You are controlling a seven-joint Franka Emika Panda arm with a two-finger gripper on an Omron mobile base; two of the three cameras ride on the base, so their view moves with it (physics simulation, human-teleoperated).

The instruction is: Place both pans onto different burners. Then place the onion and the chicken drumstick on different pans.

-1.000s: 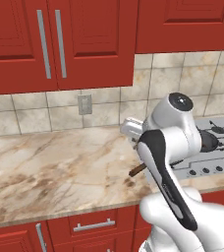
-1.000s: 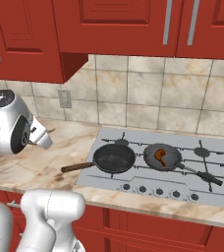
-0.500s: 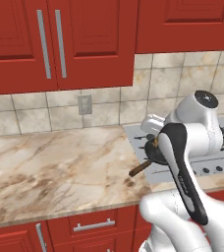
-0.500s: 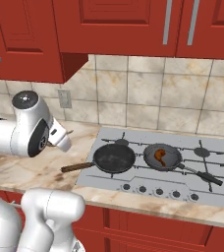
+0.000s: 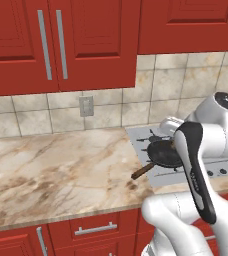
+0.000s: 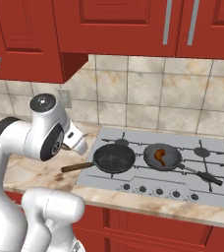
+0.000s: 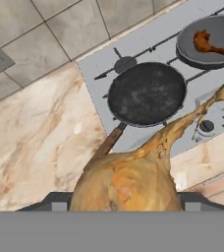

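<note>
One onion (image 7: 126, 184) sits gripped in the gripper (image 7: 124, 204) up close; the side camera hides it behind the arm.

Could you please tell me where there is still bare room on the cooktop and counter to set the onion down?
The wider black pan lies empty. The smaller pan already holds the chicken drumstick. The marble counter left of the cooktop lies bare. The onion sits between the gripper's jaws.
</note>
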